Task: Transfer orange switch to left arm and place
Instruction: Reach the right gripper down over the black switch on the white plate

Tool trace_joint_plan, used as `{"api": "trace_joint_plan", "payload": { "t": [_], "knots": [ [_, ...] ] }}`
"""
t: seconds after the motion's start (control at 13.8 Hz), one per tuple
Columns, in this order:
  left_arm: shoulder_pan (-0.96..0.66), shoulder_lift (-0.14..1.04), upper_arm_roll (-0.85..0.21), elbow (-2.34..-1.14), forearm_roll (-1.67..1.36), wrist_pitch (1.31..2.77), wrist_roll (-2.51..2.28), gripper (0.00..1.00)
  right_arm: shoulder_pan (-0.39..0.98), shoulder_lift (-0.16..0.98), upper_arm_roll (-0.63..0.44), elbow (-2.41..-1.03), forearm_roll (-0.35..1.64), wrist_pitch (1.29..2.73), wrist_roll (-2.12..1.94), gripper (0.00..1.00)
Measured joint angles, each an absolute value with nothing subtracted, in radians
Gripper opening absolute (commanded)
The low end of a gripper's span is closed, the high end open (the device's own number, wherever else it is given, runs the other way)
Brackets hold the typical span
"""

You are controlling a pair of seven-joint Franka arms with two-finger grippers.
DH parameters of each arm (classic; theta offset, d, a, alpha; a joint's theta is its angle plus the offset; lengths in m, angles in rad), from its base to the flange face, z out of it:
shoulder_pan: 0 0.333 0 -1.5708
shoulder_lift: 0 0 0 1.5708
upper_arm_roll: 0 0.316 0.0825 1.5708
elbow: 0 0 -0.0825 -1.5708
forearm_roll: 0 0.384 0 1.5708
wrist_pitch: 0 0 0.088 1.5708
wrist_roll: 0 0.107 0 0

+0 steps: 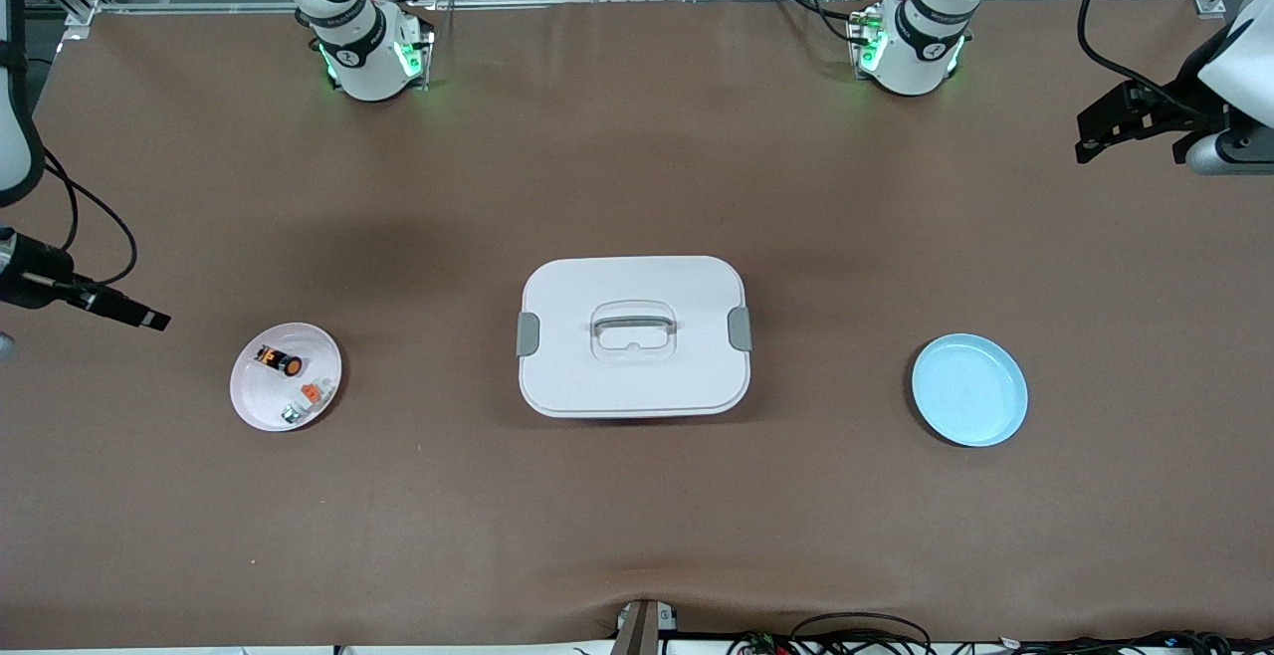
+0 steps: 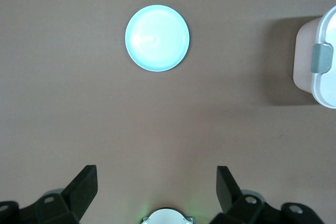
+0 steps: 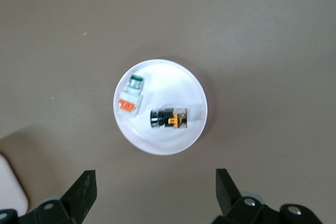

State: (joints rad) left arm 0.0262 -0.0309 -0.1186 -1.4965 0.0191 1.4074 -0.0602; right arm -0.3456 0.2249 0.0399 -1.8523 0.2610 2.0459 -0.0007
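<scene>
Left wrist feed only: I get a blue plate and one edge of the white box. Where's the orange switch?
Observer: The orange switch lies on its side on a pink plate, toward the right arm's end of the table.
Operator: Alone on it?
Observer: No. A white-and-grey piece with an orange tab lies beside it, nearer the front camera.
Operator: My left tool is open over bare table. Right tool?
Observer: The right tool is open and empty, over the table beside the pink plate.
Operator: Path?
Observer: The box sits between the pink plate and the blue plate.
</scene>
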Motion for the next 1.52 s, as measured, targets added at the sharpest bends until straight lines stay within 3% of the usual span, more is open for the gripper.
{"api": "trace_joint_plan", "payload": {
  "t": [0.94, 1.52],
  "knots": [
    [0.083, -0.030, -0.115, -1.496, 0.019, 1.371, -0.060, 1.00, -0.300, 0.434, 0.059, -1.923, 0.269, 2.323, 0.000, 1.00],
    [0.081, 0.012, -0.116, -1.497, 0.019, 1.394, -0.060, 1.00, -0.285, 0.481, 0.061, -1.960, 0.289, 2.446, 0.002, 1.00]
  ]
}}
